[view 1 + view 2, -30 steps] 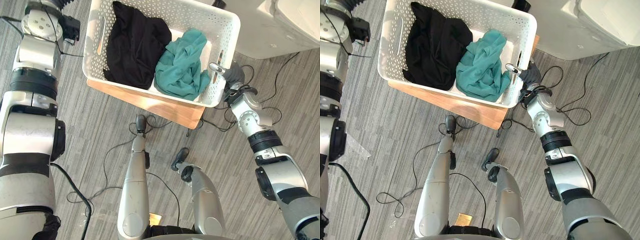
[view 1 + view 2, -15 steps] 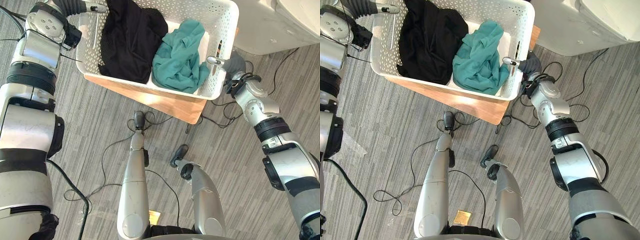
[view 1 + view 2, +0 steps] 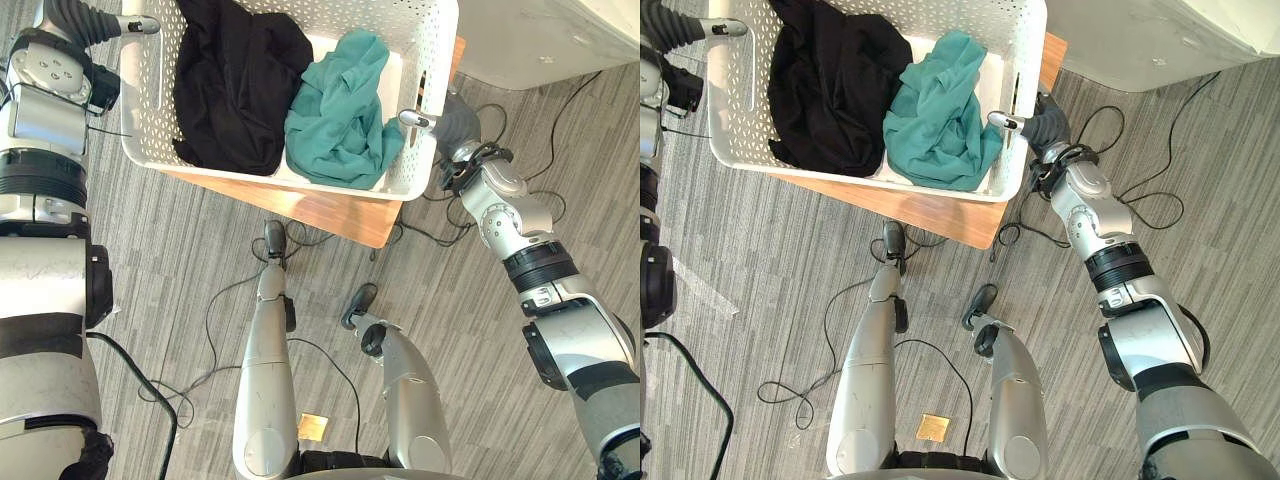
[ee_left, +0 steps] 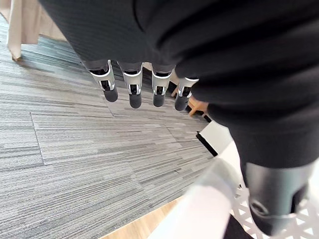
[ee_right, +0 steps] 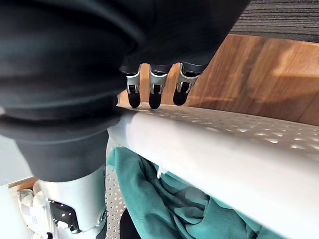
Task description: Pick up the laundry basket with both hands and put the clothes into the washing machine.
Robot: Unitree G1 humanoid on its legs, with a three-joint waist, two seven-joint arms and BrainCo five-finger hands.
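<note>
Obs.: The washing machine (image 3: 540, 40) stands at the far right, just beyond the basket corner, so I judge the carry will be short and mostly a turn to the right.

The laundry basket (image 3: 143, 100) is over a low wooden surface (image 3: 340, 212), its near right corner hanging over the surface's edge. I cannot tell if its base has left the wood. Its short ends face the two arms, which is why each arm comes in from its own side.

Load: a black garment (image 3: 235, 85) fills the left half and a teal garment (image 3: 335, 115) is bunched in the right half. Both sit below the rim, so neither blocks a grasp.

Right robot hand (image 3: 455, 120): it straddles the right end wall. The fingers (image 5: 149, 92) are straight and open just outside the rim, and the thumb (image 5: 75, 199) sits inside beside the teal cloth. I read this as a pinch not yet closed on the rim.

Left robot hand (image 3: 135, 24): it is at the far left rim. The fingers (image 4: 134, 92) hang nearly straight over the floor, outside the wall and apart from it, and the thumb (image 4: 271, 204) sits over the perforated inside. The rim runs between them, but I judge this hand not yet clamped.

Judgement: lifting now would not raise the basket. Both hands need to close first.
</note>
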